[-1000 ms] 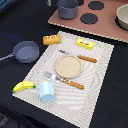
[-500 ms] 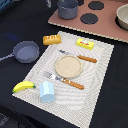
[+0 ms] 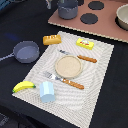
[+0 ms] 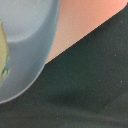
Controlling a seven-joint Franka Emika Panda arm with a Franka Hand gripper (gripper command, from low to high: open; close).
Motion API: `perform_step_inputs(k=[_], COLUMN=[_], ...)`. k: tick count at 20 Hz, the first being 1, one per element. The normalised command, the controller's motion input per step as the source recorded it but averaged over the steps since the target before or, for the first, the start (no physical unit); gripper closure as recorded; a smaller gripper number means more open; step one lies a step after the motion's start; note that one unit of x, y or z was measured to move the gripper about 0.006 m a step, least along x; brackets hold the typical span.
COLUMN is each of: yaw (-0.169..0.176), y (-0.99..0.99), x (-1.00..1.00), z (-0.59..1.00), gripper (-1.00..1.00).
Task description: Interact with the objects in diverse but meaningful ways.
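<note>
While the wrist view shows only a pale grey-blue bowl rim (image 4: 30, 50) close below, the end effector itself is unseen there, its jaws open. Well away, the yellow banana (image 3: 23, 86) and light blue cup (image 3: 47, 91) lie on the striped placemat (image 3: 100, 75).

Item: Franka Panda arm and end effector. Only the exterior view shows any part of it, a bit of the fingers at the top edge. Colours, shapes, cables, screws and markings cannot be told from these frames.
</note>
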Motion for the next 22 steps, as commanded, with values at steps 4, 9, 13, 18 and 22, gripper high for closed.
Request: perform_step_inputs(k=[4,9,13,18,22], yaw=[-0.124,-0.121,-0.116,-0.075,-0.038], y=[0.05,0.05,0.06,0.05,0.04], x=[0.0,0.0,0.0,0.0,0.0], z=[-0.23,-0.22,-0.22,-0.19,-0.27], gripper=[-1.0,-1.0,-1.0,-1.0,-1.0])
